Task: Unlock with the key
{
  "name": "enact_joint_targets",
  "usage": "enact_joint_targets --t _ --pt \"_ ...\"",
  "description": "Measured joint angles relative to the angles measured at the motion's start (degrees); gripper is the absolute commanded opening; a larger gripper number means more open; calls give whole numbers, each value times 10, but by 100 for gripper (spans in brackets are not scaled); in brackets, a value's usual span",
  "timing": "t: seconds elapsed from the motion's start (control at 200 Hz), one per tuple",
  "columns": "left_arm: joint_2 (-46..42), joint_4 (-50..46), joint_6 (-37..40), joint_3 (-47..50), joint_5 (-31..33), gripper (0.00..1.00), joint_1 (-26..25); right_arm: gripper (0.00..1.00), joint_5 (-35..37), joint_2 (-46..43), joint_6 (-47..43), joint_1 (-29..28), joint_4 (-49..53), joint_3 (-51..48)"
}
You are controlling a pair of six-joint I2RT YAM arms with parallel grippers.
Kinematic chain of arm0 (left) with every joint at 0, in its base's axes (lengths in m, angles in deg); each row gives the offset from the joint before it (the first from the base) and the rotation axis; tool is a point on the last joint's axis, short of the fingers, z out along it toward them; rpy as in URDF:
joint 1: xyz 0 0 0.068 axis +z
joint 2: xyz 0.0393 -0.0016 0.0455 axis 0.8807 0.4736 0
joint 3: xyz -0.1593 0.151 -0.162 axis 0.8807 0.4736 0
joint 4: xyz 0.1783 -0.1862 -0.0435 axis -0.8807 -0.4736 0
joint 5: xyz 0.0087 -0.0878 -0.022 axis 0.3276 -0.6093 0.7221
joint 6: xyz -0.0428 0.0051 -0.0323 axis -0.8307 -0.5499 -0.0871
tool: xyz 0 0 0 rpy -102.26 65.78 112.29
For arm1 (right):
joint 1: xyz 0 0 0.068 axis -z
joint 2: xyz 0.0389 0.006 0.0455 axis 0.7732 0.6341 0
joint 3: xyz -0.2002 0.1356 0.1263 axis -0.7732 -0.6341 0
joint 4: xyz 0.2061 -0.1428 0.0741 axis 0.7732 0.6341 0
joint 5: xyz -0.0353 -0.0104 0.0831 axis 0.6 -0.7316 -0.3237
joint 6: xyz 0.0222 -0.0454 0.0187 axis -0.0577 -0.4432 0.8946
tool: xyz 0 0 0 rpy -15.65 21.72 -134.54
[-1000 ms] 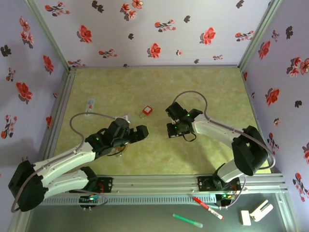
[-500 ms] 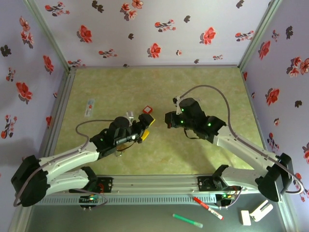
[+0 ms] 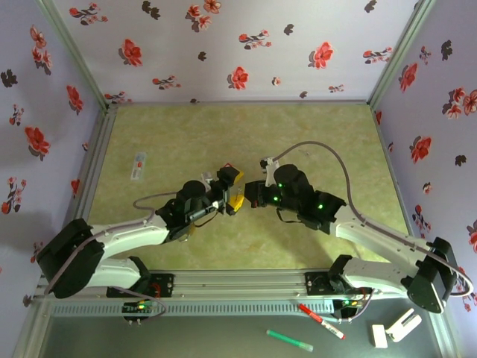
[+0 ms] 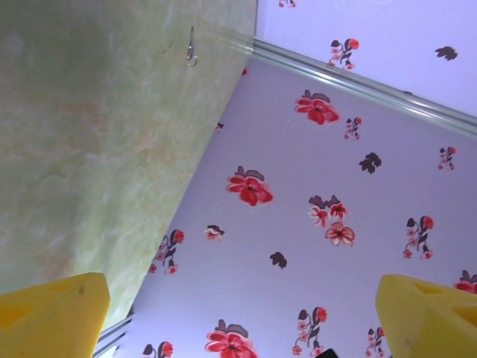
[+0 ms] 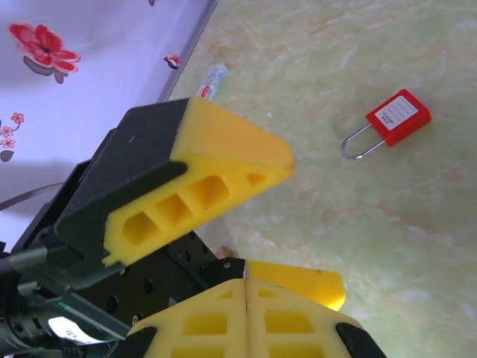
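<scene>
Left fingers [image 4: 52, 313] are spread wide, nothing between them but wall [image 4: 335, 149], and the right fingers [image 5: 216, 328] are pressed tight together. A small key shows at their tips, so where the key sits we can tell. Here is what changed in the last second: both arms have swung inward, and the left gripper [image 3: 235, 188] and right gripper [image 3: 250, 192], well apart a moment ago, now meet tip to tip. From the right wrist we see one left pad above the closed right tips and another yellow edge just behind them, so the left seems to bracket the right. We read that as a hand-over being set up. The padlock [image 5: 396, 118] lies flat on the table [image 5: 417, 224] beyond the fingers, untouched, shackle seated, so unlocking has not begun.
</scene>
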Motion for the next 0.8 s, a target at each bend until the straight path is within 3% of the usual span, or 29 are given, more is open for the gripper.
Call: enact_joint_targets --t 0.255,0.8 --pt "-3 21 -12 15 15 61 2 0 1 -28 11 -6 -11 -22" --pt "-32 5 3 30 23 15 16 0 -10 -39 14 -6 -24 -39"
